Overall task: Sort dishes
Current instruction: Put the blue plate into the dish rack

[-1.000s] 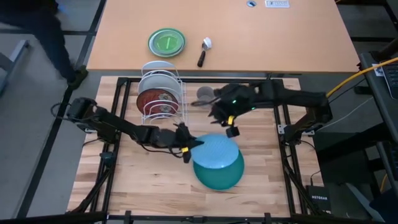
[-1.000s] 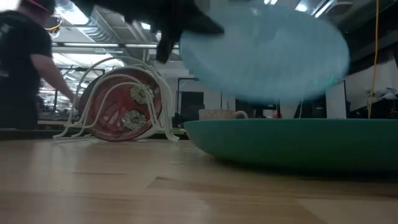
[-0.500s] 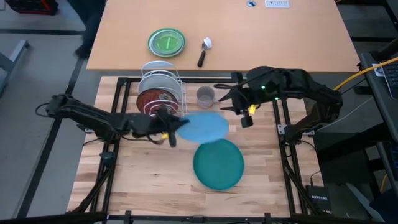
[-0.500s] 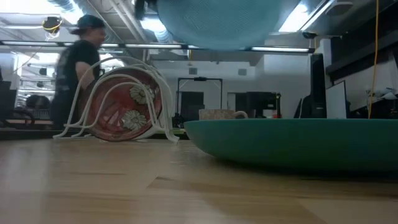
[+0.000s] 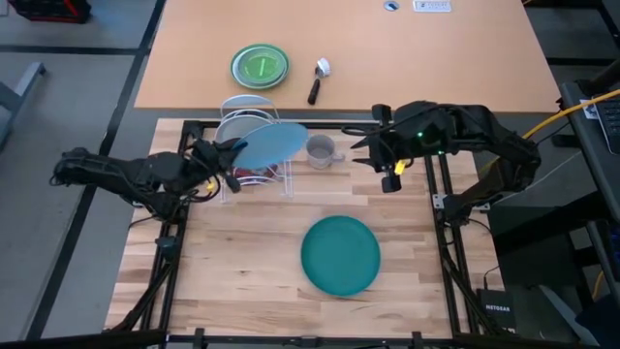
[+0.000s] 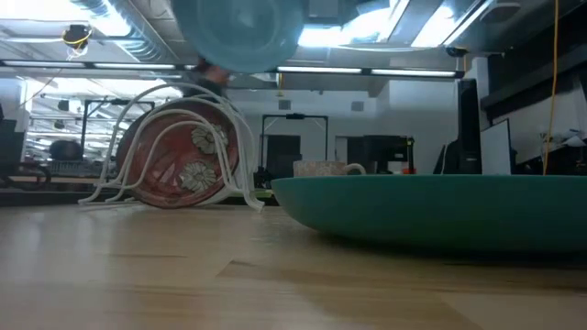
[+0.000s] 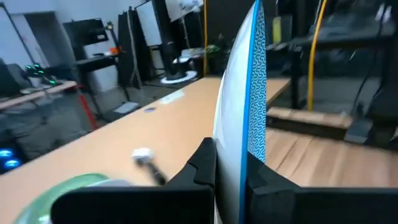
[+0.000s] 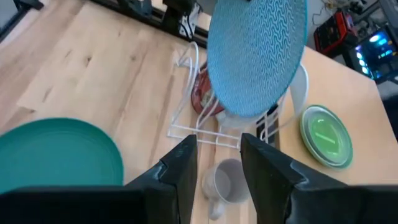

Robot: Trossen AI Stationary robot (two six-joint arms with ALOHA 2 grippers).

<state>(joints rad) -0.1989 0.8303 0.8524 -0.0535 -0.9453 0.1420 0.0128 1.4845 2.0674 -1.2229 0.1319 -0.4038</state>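
With the white plate (image 5: 244,103) and red plate (image 6: 179,158) racked, the left gripper (image 5: 231,155) pinches the light blue plate (image 5: 266,146) above the rack (image 5: 281,176), while the teal plate (image 5: 340,255) and mug (image 5: 321,151) wait near the spread right gripper (image 5: 380,158).

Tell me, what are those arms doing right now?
Left gripper shut on light blue plate, above rack. Right gripper open, above mug. Teal plate untouched.

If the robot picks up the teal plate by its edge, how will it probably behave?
The teal plate lies flat on the table, so its low rim probably gives fingers little to catch. It looks stiff and smooth, so likely slippery. Being wide, it may tilt when held by one edge.
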